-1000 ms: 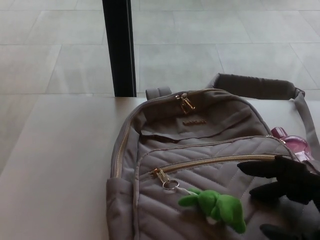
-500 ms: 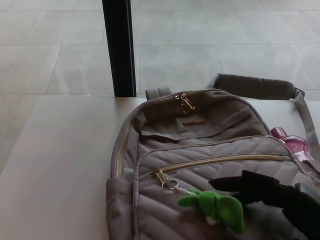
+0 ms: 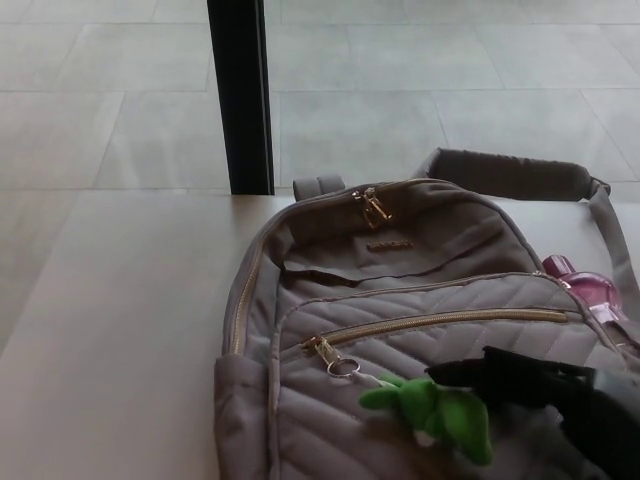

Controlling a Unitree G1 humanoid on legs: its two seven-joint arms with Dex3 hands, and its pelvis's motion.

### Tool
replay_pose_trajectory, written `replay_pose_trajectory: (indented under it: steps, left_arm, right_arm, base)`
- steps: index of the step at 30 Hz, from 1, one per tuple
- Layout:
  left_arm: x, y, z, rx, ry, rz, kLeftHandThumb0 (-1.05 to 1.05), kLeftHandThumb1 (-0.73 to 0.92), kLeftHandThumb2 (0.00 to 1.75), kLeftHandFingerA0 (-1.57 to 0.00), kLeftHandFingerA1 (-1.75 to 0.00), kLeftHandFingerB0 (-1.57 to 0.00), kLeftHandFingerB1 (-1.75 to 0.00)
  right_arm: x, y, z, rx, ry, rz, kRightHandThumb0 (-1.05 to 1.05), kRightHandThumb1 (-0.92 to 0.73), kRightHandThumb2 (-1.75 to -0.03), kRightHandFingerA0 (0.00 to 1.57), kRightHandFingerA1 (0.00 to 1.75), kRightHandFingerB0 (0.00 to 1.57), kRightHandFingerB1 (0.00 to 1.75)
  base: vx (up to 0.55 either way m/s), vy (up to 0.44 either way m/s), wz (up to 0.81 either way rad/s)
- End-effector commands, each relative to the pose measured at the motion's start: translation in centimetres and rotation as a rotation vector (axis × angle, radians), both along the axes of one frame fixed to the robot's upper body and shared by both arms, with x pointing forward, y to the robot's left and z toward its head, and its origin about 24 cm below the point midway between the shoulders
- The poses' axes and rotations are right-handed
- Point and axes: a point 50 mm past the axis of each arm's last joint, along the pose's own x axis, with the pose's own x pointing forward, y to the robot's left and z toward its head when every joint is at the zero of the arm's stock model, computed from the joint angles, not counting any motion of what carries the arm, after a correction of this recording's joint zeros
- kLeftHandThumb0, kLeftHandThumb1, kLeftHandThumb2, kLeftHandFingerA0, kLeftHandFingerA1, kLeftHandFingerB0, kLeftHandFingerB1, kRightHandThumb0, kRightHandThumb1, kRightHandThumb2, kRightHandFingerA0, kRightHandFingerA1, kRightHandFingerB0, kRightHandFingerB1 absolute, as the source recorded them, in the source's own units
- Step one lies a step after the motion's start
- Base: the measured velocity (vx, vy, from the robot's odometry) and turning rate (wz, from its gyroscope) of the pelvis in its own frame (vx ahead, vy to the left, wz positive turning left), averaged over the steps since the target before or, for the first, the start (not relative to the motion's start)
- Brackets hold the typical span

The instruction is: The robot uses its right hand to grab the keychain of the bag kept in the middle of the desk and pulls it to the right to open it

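I am looking down at the pale desk, which is filling the left of the frame, with a black post standing at upper left against the tiled floor. The grey bag is lying flat from the centre to the right edge, its front zipper running closed across the quilted pocket. The zipper pull is sitting at the left end, with a ring leading to the green plush keychain at lower centre. My right hand is reaching in from the lower right, its fingers lying just above and against the keychain; I cannot tell whether they are gripping it. A pink item is peeking out at the right.
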Motion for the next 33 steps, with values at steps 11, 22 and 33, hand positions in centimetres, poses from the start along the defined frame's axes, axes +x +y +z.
replay_pose_trajectory:
  steps: [11, 22, 33]
  left_arm:
    - [0.4, 0.4, 0.4, 0.032, -0.004, -0.018, -0.68, 0.66, 0.6, -0.52, -0.52, -0.49, -0.35]
    - [0.2, 0.2, 0.3, 0.025, -0.022, -0.025, -0.8, 0.57, 0.96, -0.51, -0.64, -0.39, -0.49]
    - [0.4, 0.0, 0.1, 0.01, -0.031, -0.002, -0.73, 0.71, 0.62, -0.53, -0.56, -0.44, -0.36]
  right_arm:
    - [0.4, 1.9, -2.2, -0.001, 0.079, -0.015, -0.67, -0.6, -0.59, 0.87, 0.68, 0.54, 0.42]
    - [1.0, 0.2, -4.6, -0.103, 0.115, -0.097, -0.57, -0.67, -0.6, 1.0, 0.69, 0.56, 0.47]
    - [0.9, 0.6, -5.4, -0.02, 0.135, -0.135, -0.31, -0.71, -0.6, 1.2, 0.97, 0.49, 0.49]
  base:
    - [0.0, 0.0, 0.0]
    - [0.0, 0.0, 0.0]
    - [0.0, 0.0, 0.0]
